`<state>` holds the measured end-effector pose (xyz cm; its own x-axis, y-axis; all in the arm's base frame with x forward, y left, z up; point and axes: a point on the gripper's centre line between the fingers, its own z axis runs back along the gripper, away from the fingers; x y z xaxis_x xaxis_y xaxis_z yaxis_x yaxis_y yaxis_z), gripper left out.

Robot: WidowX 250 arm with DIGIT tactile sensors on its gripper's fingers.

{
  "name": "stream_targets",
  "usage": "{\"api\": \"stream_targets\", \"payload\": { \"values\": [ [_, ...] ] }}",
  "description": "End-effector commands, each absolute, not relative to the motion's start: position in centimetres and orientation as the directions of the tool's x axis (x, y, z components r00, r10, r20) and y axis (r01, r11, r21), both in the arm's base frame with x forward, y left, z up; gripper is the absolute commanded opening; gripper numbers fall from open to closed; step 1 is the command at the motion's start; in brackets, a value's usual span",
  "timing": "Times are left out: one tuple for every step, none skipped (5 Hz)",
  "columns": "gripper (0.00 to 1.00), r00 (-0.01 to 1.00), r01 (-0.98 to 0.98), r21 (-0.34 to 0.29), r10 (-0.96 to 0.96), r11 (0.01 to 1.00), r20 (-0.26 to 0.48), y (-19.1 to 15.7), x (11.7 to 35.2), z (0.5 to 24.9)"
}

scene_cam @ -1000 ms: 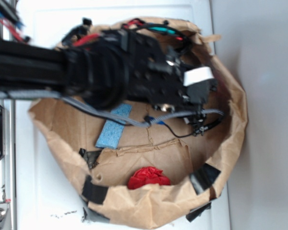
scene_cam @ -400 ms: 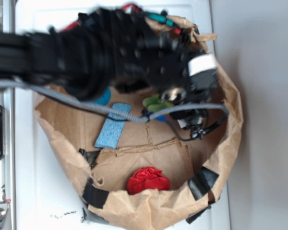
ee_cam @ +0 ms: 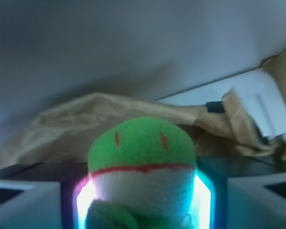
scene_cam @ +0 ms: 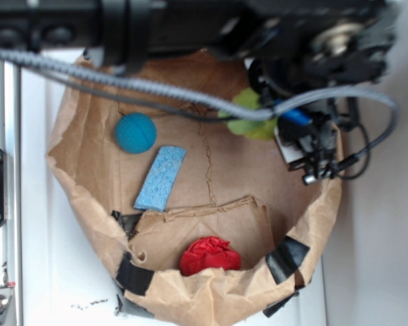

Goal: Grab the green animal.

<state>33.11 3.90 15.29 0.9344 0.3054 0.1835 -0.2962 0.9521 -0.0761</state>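
The tool (ee_cam: 142, 200) holds the green frog (ee_cam: 142, 162) between its pads, above the paper bag (scene_cam: 88, 197) and right of the blue ball (scene_cam: 136, 133).

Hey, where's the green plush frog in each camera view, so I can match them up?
Exterior: the green animal is upper right of centre, partly hidden under the arm and grey cable.
Wrist: it fills the bottom centre, face on, between the gripper fingers.
Shared landmark: the brown paper bag rim behind it.
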Motion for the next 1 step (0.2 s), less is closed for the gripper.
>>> {"api": "stream_targets", "payload": {
  "values": [
    [0.00, 0.871, -0.301, -0.089, 0.311, 0.950, 0.381, 6.18, 31.99, 16.72]
  ]
}}
